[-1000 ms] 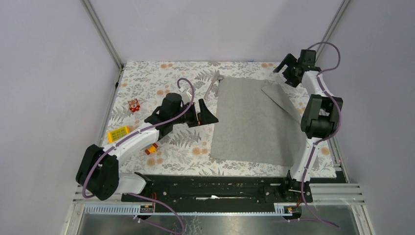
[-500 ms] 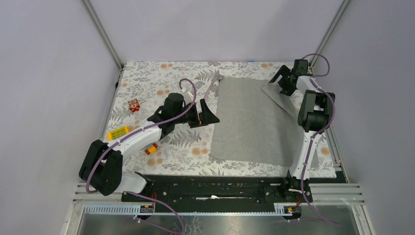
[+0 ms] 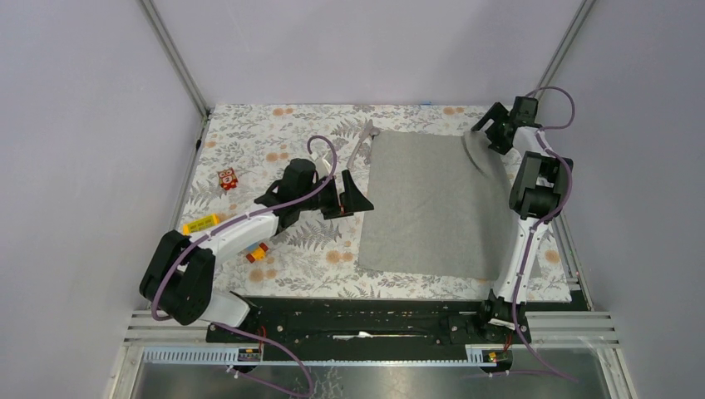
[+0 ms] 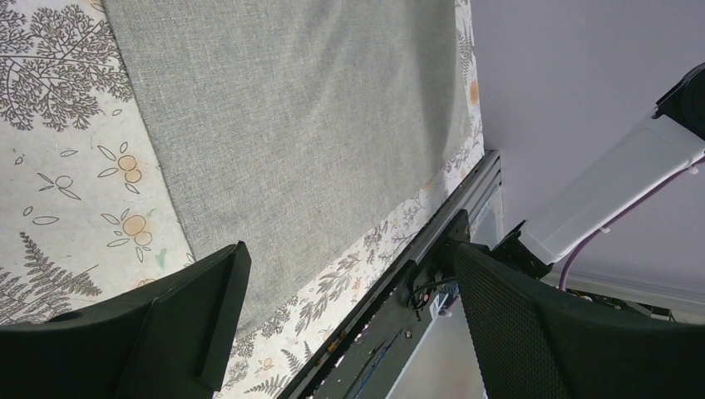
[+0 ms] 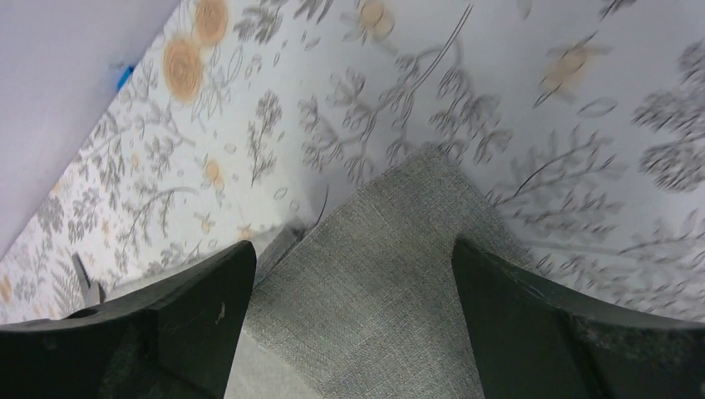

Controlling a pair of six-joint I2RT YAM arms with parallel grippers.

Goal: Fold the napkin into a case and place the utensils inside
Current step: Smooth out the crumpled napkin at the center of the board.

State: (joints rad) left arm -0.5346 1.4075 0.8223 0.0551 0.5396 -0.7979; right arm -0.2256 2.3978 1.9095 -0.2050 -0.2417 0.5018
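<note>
Surface: floral tablecloth.
Writing: marks on red block too small to read.
Napkin: flat, right of centre, long axis near-far; far right corner folded over.
Left gripper: fingers spread, just beside napkin's left edge.
Right gripper: fingers spread either side of folded corner.
Utensils: by napkin's far left corner, roughly near-far.

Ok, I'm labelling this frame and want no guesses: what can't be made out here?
- Slim silver metal utensils: top view, too small to tell their types or count.
- Plain grey cloth napkin: its near right corner is hidden by the right arm in the top view.
- Right gripper: whether it touches the napkin's far right corner; the wrist view is blurred, the top view too small.
</note>
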